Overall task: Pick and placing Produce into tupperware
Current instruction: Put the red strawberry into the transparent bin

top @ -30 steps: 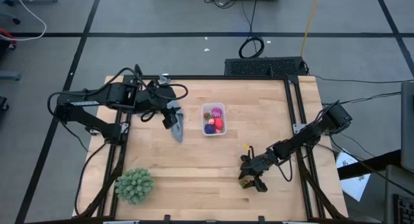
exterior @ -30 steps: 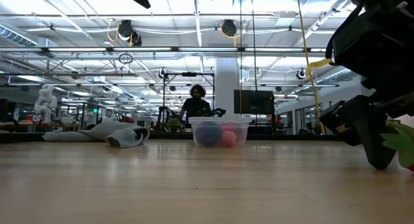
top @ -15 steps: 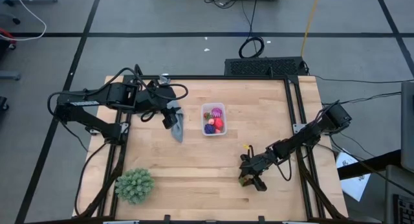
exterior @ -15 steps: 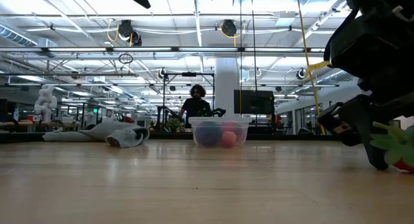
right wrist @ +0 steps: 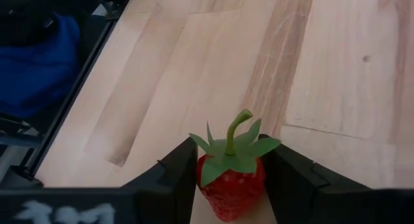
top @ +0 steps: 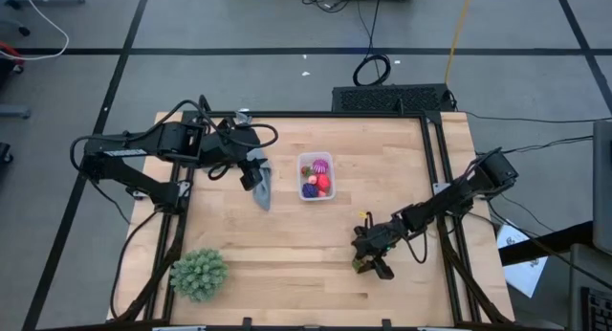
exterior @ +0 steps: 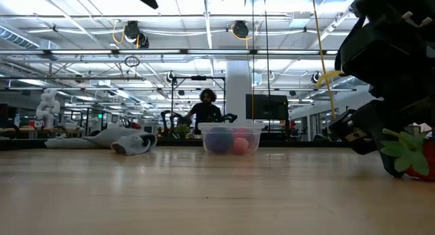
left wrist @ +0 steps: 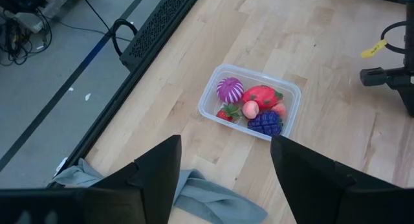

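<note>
Our right gripper (right wrist: 229,179) clamps the strawberry (right wrist: 231,179) near the tips, so it may slip; left gripper (left wrist: 223,179) idles apart.

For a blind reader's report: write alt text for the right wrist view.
A red toy strawberry with a green leafy cap and curled stem sits between the right gripper's two dark fingers, which press against its sides. Beyond it lies a light wooden table with streaked grain, with a blue object past its dark edge rail.

arms: dark, jointed | cables: black loops | right arm (top: 449,202): yellow tag (left wrist: 374,49)
</note>
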`<action>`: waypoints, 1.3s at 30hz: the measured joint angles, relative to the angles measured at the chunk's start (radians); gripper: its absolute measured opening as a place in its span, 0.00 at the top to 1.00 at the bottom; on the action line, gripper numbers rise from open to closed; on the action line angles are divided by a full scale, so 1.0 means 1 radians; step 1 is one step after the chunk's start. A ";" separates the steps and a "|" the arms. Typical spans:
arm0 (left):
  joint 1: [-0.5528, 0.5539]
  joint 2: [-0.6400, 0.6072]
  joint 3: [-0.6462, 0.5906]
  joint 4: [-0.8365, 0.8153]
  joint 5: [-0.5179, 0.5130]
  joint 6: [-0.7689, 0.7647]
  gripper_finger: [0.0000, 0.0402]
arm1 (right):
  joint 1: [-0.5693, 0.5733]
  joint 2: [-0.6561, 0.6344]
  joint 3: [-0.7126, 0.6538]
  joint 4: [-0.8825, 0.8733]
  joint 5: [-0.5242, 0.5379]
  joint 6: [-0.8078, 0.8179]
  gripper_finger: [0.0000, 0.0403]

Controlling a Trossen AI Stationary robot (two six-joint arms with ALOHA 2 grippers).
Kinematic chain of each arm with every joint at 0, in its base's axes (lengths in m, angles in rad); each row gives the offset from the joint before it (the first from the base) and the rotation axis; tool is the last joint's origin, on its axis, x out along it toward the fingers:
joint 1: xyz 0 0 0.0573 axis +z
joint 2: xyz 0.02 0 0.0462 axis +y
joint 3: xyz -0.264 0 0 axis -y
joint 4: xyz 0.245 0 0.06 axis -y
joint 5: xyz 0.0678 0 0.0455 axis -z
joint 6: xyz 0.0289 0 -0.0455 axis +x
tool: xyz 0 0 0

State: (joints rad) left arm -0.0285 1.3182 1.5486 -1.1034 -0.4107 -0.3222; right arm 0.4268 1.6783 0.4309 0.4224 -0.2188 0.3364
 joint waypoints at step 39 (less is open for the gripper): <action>0.000 0.000 0.000 0.000 -0.001 0.082 0.39 | -0.395 -0.314 0.419 -0.168 0.146 -0.588 0.63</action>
State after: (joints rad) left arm -0.0284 1.3182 1.5486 -1.1034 -0.4118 -0.2405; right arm 0.0316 1.3643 0.8498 0.2546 -0.0723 -0.2520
